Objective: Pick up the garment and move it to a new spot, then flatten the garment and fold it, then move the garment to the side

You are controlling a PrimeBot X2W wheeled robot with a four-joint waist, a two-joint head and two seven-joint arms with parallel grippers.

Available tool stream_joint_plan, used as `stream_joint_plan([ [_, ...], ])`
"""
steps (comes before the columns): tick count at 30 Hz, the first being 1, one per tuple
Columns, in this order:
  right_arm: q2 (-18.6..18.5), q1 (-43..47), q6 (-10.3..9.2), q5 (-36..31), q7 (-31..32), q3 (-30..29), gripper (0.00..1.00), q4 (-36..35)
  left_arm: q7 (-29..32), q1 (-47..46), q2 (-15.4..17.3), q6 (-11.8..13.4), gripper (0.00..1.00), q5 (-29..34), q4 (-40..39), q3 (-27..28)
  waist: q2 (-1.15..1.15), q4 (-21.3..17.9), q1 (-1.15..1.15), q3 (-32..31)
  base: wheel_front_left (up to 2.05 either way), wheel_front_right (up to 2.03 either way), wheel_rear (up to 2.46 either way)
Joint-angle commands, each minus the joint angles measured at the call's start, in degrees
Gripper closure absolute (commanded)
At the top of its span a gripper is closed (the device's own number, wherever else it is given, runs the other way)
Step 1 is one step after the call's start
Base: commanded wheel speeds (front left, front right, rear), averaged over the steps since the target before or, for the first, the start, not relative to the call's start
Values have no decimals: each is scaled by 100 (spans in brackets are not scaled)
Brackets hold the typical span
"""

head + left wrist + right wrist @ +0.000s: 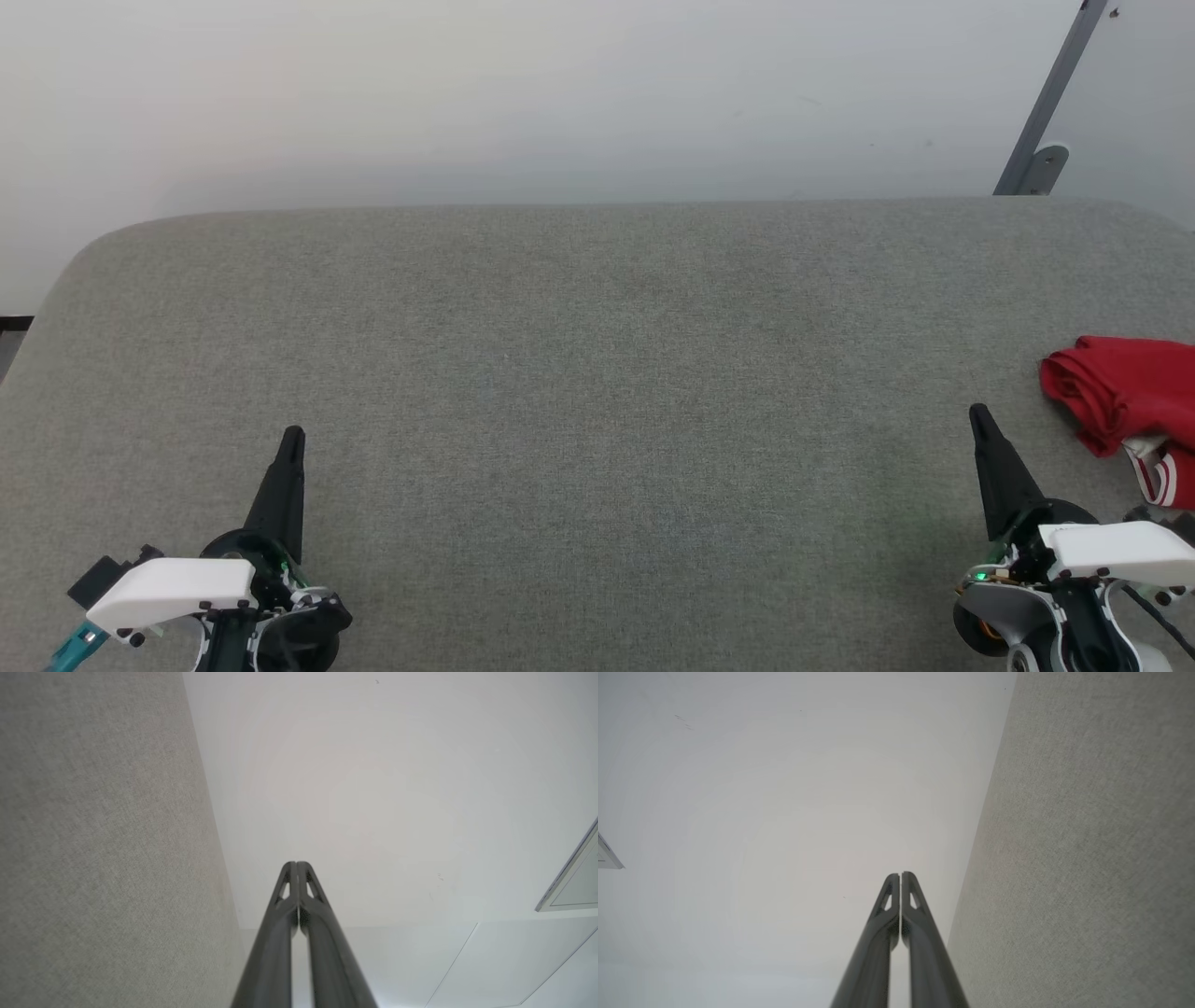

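The garment [1125, 392] is a bunched red cloth with red-and-white striped trim, lying at the right edge of the grey fabric surface [597, 373] and partly cut off by the frame. My right gripper [978, 413] is shut and empty, pointing up the head view just left of the garment, not touching it. My left gripper [293, 435] is shut and empty at the lower left, far from the garment. In the wrist views the left gripper [296, 863] and the right gripper [900, 874] each show two fingers pressed together with nothing between them.
A pale wall rises behind the surface's far edge. A grey metal bracket [1046, 121] leans at the upper right. The surface's rounded left corner [93, 247] drops off to a darker floor.
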Motion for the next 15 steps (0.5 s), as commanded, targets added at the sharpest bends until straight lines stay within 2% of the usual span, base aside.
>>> stream_joint_plan([
  [1, 9, -25, 2, 23, 5, 1, 100, -2, 33, -77, -9, -17, 100, 23, -2, 17, 0, 0, 0, 0, 0, 0, 0],
  [15, 9, -25, 2, 23, 5, 3, 100, -1, 34, -78, -11, -17, 100, 28, -2, 20, 0, 0, 0, 0, 0, 0, 0],
])
